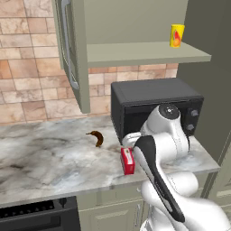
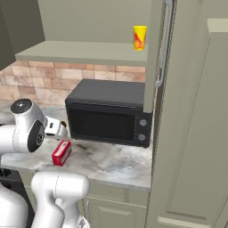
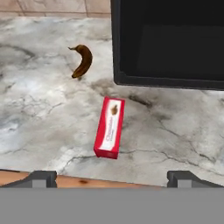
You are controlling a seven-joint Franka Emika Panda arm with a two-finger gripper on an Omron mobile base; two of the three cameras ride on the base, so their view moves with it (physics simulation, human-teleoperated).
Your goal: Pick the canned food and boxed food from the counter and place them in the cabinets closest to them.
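Risk sits mainly with the boxed food; it lies flat on the counter, close to the front edge and just ahead of the microwave, with one long face up and its length running roughly away from the hand; the gripper hangs above it with its jaws spread wide and nothing between them. A descent that lands off the box's narrow width would likely push it sideways or spin it, and a nudge toward the near edge could tip it off the stone; closing across the long axis instead of the short one would probably find the box too long to take. The microwave's dark front stands near, so a wide approach could brush it. The banana lies well apart to one side and should not interfere. The canned food already stands on the open shelf of the cabinets above the microwave; lifting the box to that shelf could knock the can over if the hand swings in carelessly, and the open door beside the shelf narrows the way in.
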